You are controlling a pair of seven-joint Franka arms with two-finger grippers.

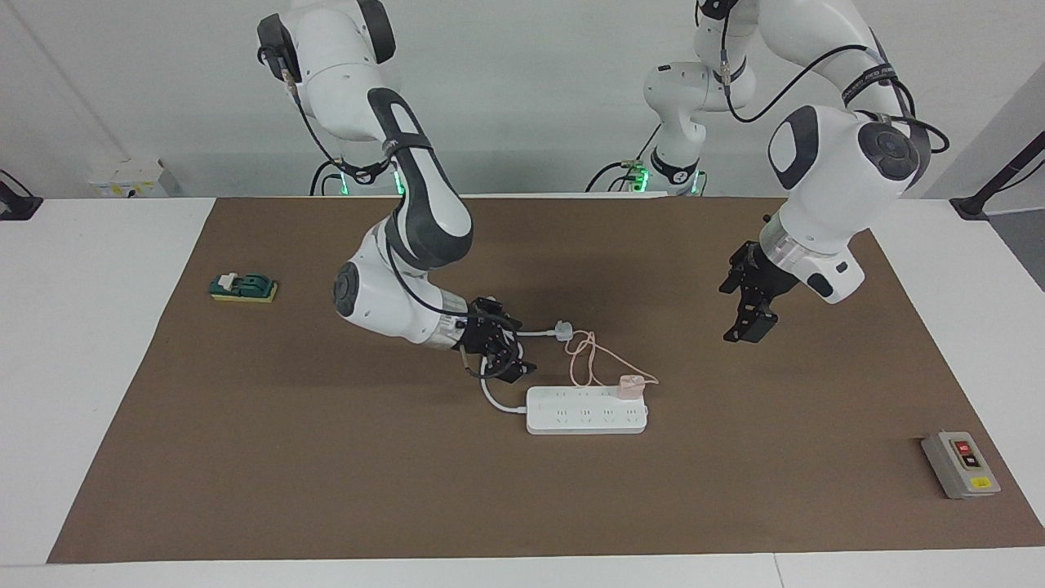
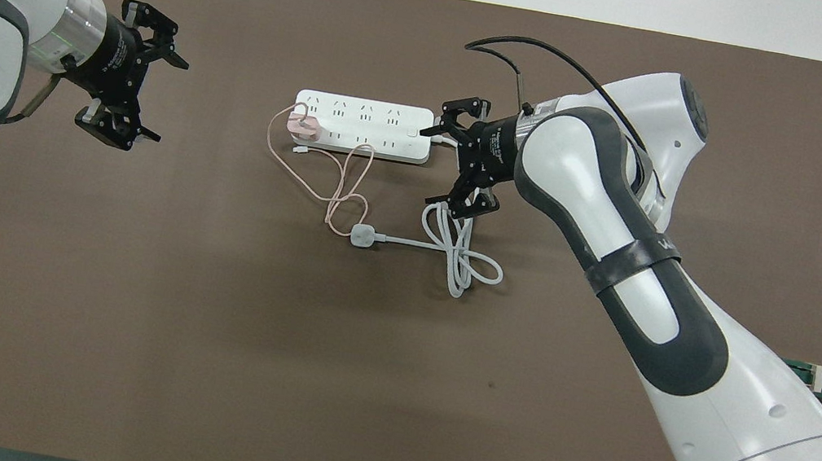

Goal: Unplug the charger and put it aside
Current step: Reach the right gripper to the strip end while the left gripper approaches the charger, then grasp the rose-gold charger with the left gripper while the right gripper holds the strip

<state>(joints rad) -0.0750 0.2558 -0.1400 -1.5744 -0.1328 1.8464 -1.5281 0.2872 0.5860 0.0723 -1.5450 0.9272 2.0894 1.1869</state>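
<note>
Sitting plugged into strip (image 1: pixel 586 410), frame centre: charger (image 1: pixel 629 386). Right gripper (image 1: pixel 499 351) beside strip's end, left gripper (image 1: pixel 747 304) centre-right, both jaws apart.

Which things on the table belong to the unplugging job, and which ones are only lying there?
Belong to the job:
- charger, plugged into the power strip
- right gripper, open over the strip's white cord
- left gripper, open, in the air

Only lying there:
- green switch
- grey button box
</note>
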